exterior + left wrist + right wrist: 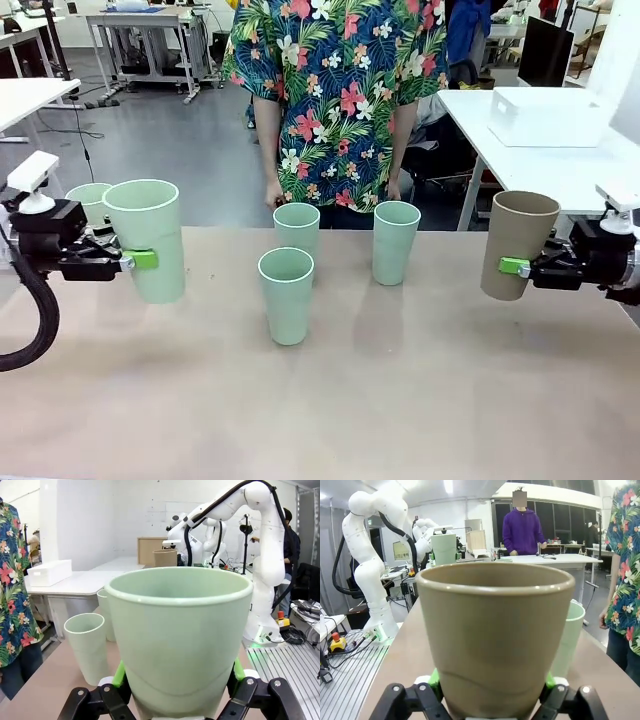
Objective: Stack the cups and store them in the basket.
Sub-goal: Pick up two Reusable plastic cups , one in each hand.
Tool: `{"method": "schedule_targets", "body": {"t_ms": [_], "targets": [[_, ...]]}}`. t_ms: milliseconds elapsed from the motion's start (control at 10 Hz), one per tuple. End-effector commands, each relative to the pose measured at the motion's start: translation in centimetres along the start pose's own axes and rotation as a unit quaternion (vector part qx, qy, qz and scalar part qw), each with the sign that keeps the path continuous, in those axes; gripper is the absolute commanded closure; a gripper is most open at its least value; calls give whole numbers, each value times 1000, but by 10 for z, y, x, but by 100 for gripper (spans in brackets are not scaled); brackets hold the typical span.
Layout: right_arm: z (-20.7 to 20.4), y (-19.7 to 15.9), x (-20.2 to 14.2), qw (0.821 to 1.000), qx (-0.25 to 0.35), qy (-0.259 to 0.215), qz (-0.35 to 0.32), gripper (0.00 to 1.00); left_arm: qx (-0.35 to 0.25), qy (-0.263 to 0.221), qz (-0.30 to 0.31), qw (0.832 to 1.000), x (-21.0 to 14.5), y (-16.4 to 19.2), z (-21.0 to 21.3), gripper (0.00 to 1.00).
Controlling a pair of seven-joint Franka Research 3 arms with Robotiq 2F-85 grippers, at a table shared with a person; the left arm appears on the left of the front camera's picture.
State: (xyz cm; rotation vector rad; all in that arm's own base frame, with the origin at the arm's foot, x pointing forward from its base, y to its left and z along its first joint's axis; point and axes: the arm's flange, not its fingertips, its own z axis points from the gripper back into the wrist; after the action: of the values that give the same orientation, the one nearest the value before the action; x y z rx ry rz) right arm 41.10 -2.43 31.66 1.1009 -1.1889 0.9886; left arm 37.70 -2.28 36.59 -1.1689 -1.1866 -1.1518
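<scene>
A mint cup (pixel 145 240) is gripped between the left fingers (pixel 143 259), which are clamped on its wall about halfway up. It is held near upright, mouth up, with its long axis close to vertical. In the left wrist view the same cup (pixel 180 640) is seen wedged between the green pads, one on each side.

A tan cup (pixel 518 245) is clasped the same way by the right fingers (pixel 513 266). Its mouth is up and its top is leaned slightly toward those fingers. In the right wrist view it (pixel 495 640) is pinched from both sides.

Between the two sets of fingers, three mint cups (pixel 286 295) are stood upright on the brown tabletop (pixel 400 400), apart from one another. A fourth mint cup (pixel 88 200) is seen just behind the left fingers.

Beyond the right fingers, the white basket (pixel 548 117) is set on a separate white table (pixel 560 170); its inside is hidden. A person (pixel 335 90) in a floral shirt is stood at the far edge, over a grey floor (pixel 180 160).
</scene>
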Motion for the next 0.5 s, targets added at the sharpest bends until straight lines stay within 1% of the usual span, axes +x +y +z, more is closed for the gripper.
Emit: {"method": "schedule_targets", "body": {"t_ms": [0,100,200,400], "targets": [[9,22,5,1000,-13,2,14,17,12,-2,-5,1000,-4,-26,-23,13],[11,28,5,1000,-11,-1,21,17,11,-2,-6,1000,-5,-26,-25,13],[12,30,4,1000,-6,-5,28,17,7,-13,-8,1000,-10,-25,-25,13],[11,31,-1,1000,5,-9,29,17,5,-26,-5,1000,-28,-23,-14,13]]}}
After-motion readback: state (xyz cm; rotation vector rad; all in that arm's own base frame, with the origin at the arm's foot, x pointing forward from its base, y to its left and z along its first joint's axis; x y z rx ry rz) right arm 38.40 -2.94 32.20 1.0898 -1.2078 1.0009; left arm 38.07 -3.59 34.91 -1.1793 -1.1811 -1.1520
